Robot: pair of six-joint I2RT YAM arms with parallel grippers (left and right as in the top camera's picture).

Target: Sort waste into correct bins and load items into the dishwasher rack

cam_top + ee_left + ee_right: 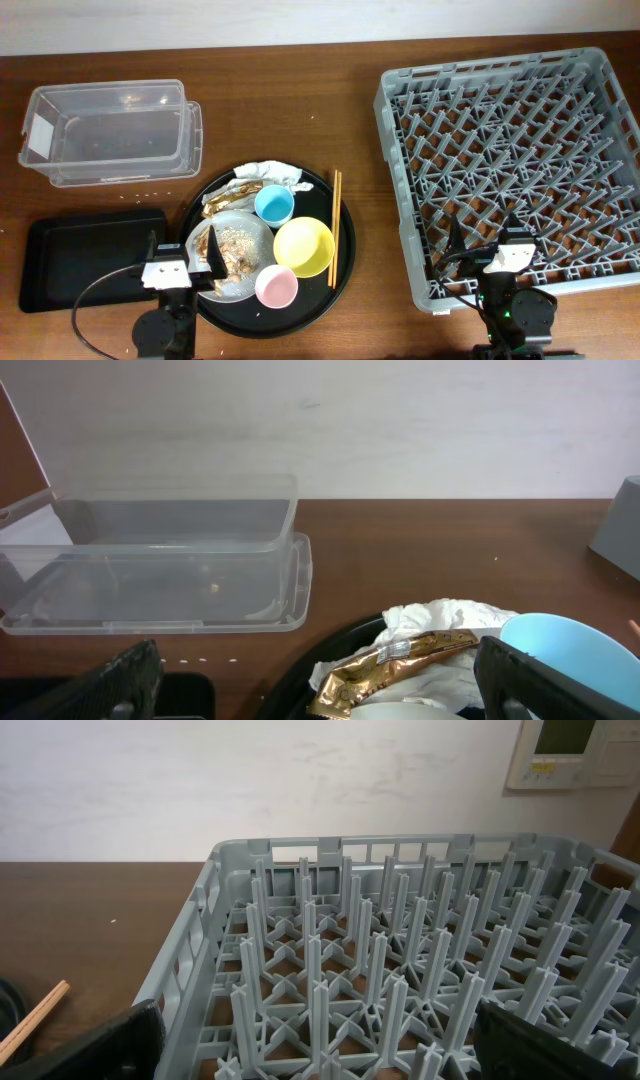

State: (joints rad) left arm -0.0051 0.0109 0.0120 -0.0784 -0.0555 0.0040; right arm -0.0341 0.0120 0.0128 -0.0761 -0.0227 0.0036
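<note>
Shiny gold-brown wrapper (400, 660) lies against the crumpled white paper napkin (450, 612), just ahead of my left gripper (325, 690), spread wide and empty. Best, I judge, to pinch its near end, clear of the small light-blue bowl (575, 650).

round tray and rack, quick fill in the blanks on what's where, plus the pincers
The chopsticks lie right of the ____ bowl.
The rack holds ____ dishes.
The napkin lies on the round ____ tray.
The left pincer and right pincer are both ____.
Missing: yellow; no; black; open.
</note>
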